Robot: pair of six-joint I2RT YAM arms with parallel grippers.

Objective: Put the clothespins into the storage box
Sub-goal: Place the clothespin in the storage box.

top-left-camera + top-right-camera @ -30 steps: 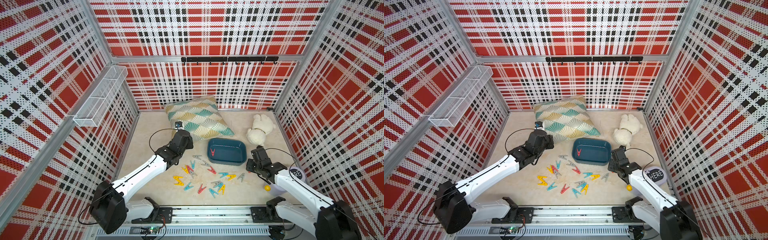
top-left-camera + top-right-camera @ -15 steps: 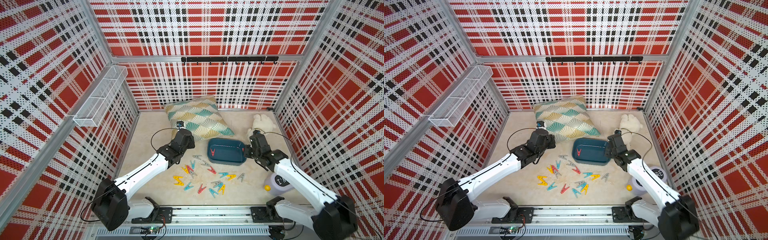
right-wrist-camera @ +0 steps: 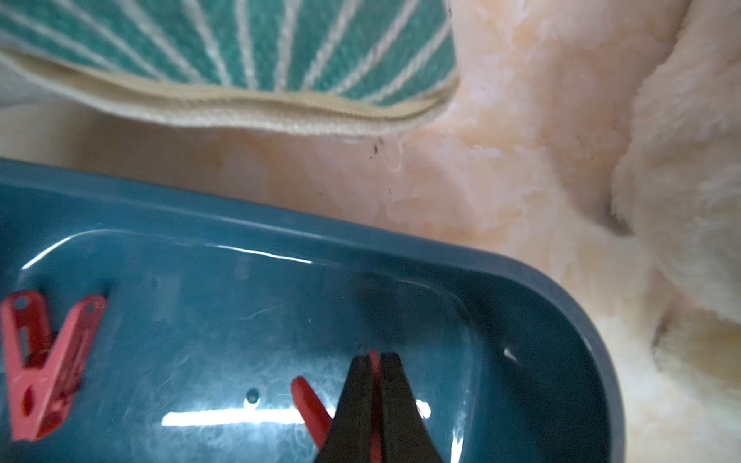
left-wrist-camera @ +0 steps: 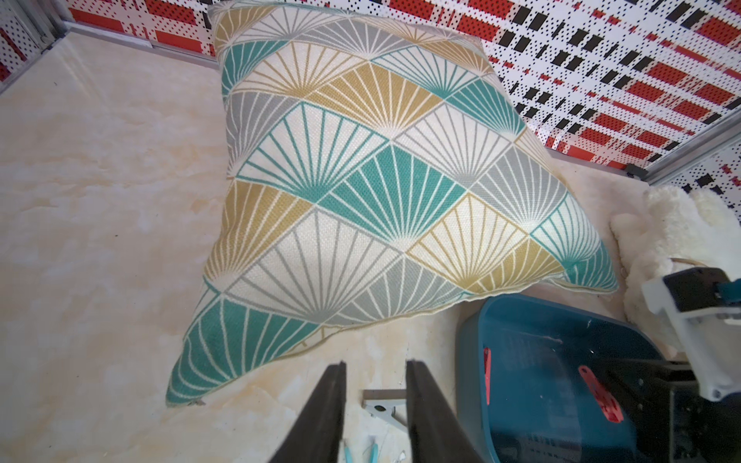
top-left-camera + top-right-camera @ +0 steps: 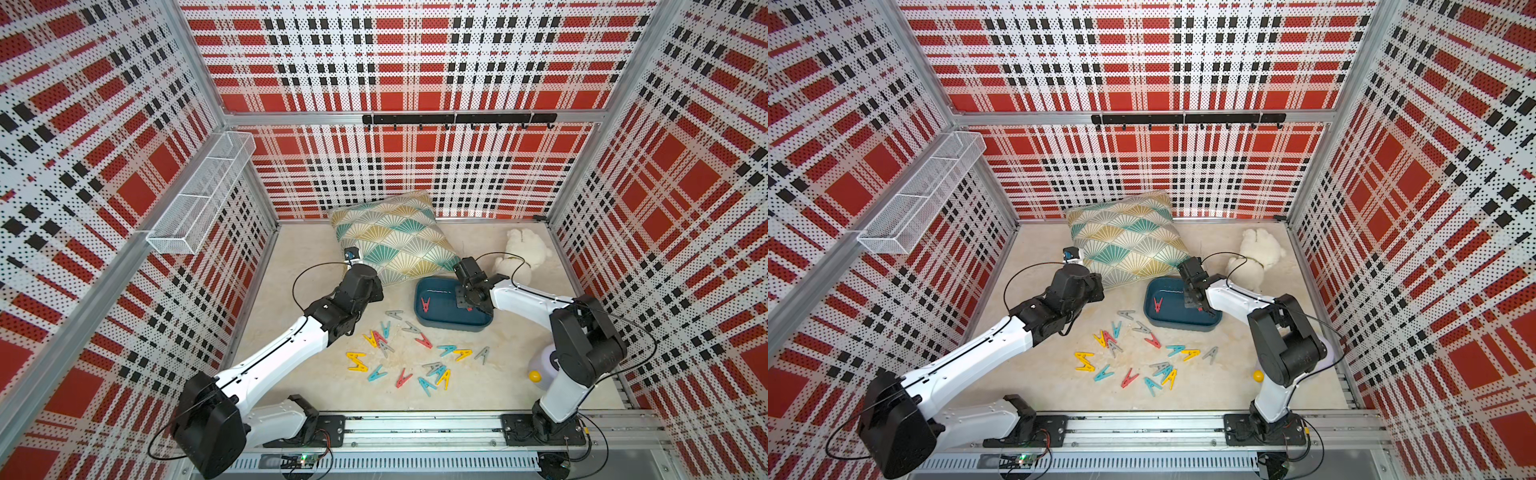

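The dark teal storage box (image 5: 449,326) (image 5: 1179,326) stands in front of the pillow, with one red clothespin (image 5: 424,304) (image 3: 44,360) lying inside. My right gripper (image 3: 375,358) (image 5: 467,305) hangs over the box's right half, shut on another red clothespin (image 3: 310,405) (image 4: 601,395). Several loose clothespins, such as a yellow one (image 5: 356,360), are scattered on the floor in front of the box. My left gripper (image 4: 377,364) is open and empty, well above a grey clothespin (image 4: 385,407) (image 5: 392,314) left of the box. In both top views its fingers are hidden under the wrist (image 5: 357,286).
A fan-patterned pillow (image 5: 395,237) lies behind the box and a white plush toy (image 5: 523,253) to its back right. A yellow ball (image 5: 535,376) sits by the right arm's base. A white wire basket (image 5: 199,195) hangs on the left wall.
My right arm has swung back and left from the floor beside the box to over the box, holding the red clothespin. The left arm has barely moved.
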